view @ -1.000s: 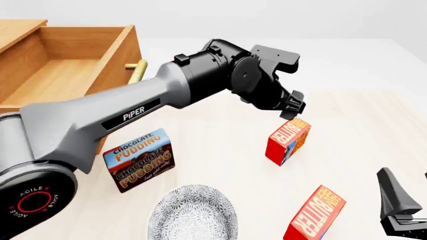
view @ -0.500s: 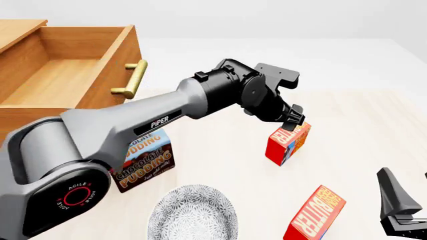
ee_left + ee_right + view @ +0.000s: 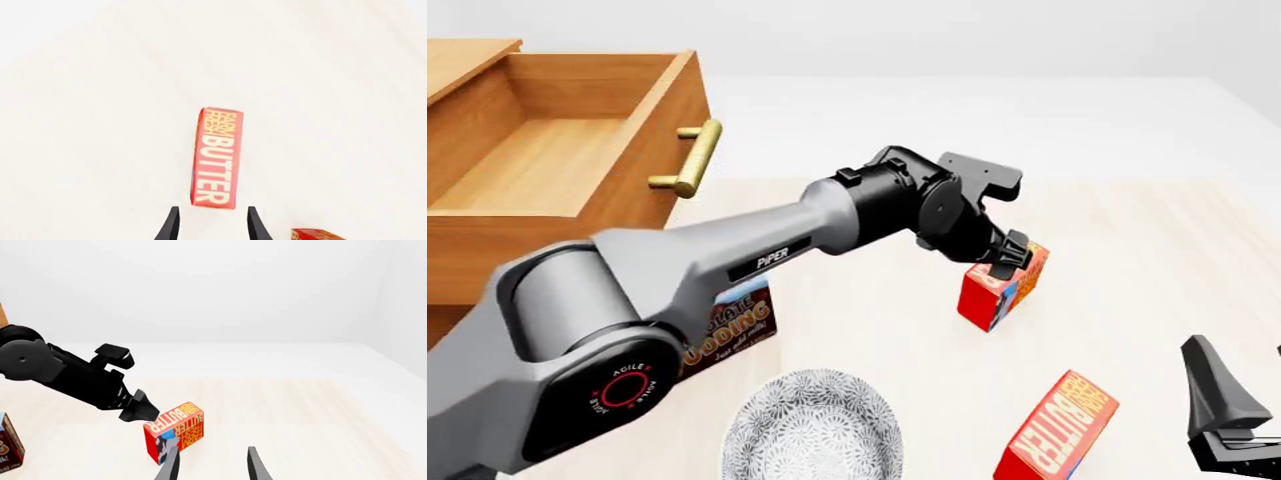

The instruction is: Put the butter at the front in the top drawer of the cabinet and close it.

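At centre-right of the front view: the butter (image 3: 1001, 287) looks light and stiff; pinch its two broad faces.
Left gripper (image 3: 1010, 256): your jaws stand apart, holding nothing.
Right gripper (image 3: 212, 465): apart, empty.

Left arm (image 3: 694, 270): black tubular links w/ white "PiPER" lettering; base joint is a black disc w/ red ring & "AGILE X" text; wrist section matte black, blocky, w/ a flat black bracket on top; left gripper (image 3: 1008, 262) fingers black, tapered; right gripper (image 3: 1228, 425) also black, angular, wedge-shaped.
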